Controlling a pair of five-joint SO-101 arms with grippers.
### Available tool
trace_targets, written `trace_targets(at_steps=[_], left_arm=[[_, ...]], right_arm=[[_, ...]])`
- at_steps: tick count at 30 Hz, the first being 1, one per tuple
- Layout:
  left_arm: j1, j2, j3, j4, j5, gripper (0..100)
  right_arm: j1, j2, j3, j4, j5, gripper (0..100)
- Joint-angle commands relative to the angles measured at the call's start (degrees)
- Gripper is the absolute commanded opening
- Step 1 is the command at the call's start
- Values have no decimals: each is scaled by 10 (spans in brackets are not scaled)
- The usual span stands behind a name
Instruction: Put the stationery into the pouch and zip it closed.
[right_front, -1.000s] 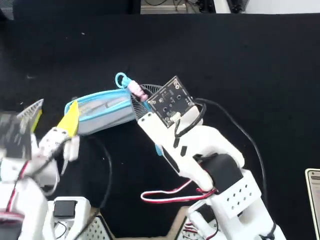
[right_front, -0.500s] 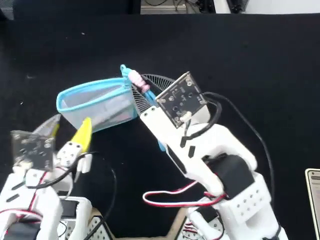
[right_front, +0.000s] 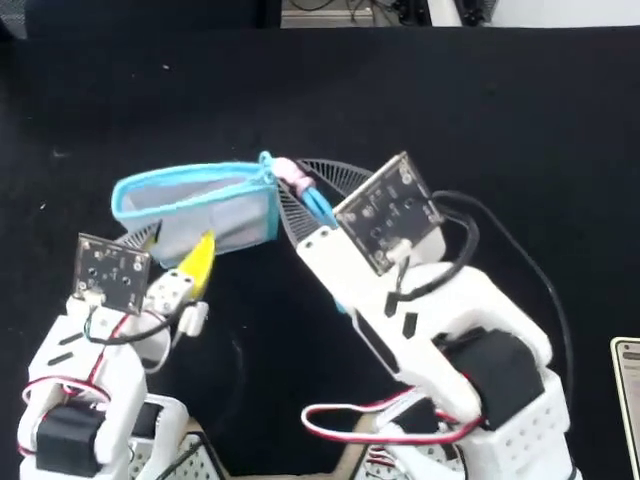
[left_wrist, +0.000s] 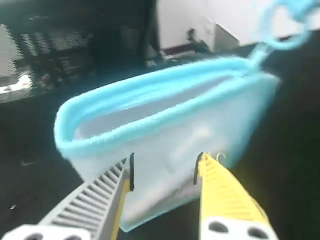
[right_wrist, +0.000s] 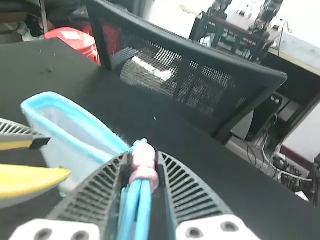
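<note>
A mesh pouch (right_front: 195, 208) with a blue rim hangs above the black table, its mouth open. My right gripper (right_front: 295, 185) is shut on the pink zipper pull (right_wrist: 143, 165) and its blue cord (right_wrist: 134, 200) at the pouch's (right_wrist: 65, 135) right end. My left gripper (right_front: 172, 250) stands open at the pouch's lower edge, with the yellow finger (right_front: 198, 262) and the grey finger (right_front: 140, 238) either side. From the left wrist, the pouch (left_wrist: 170, 120) fills the space beyond the left gripper (left_wrist: 165, 162), and pale shapes show faintly through the mesh.
Black cloth (right_front: 480, 110) covers the table, with free room at the back and right. A white object (right_front: 628, 400) lies at the right edge. A black mesh chair (right_wrist: 200, 75) stands beyond the table.
The left gripper left the pouch's left end, pulled back, then came in under the pouch's lower edge. The right gripper carried the zipper pull rightward, and the pouch's mouth gaped open.
</note>
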Motion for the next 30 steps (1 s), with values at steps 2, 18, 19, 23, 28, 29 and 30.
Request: trace_targets(at_steps=[2,18,19,23,28,29,30], left_arm=[[-44,-2,19,-62,6,216],[-90,3,21,-122,55,216],[-90,3,21,-129,63,216],[-90,-2,21,-142,96,218],[-90,-4,14,-118,140,220],[-87,-4,9,-102,149,221],[-86,-6,0,-84,157,221]], right_arm=[[-32,-43,-38,21,4,10],[-122,-51,-39,72,-1,10],[-123,-51,-39,72,-1,10],[-150,-51,-39,70,3,10],[-165,-50,-38,39,3,10],[-165,-49,-38,32,2,10],[-165,-48,-38,25,2,10]])
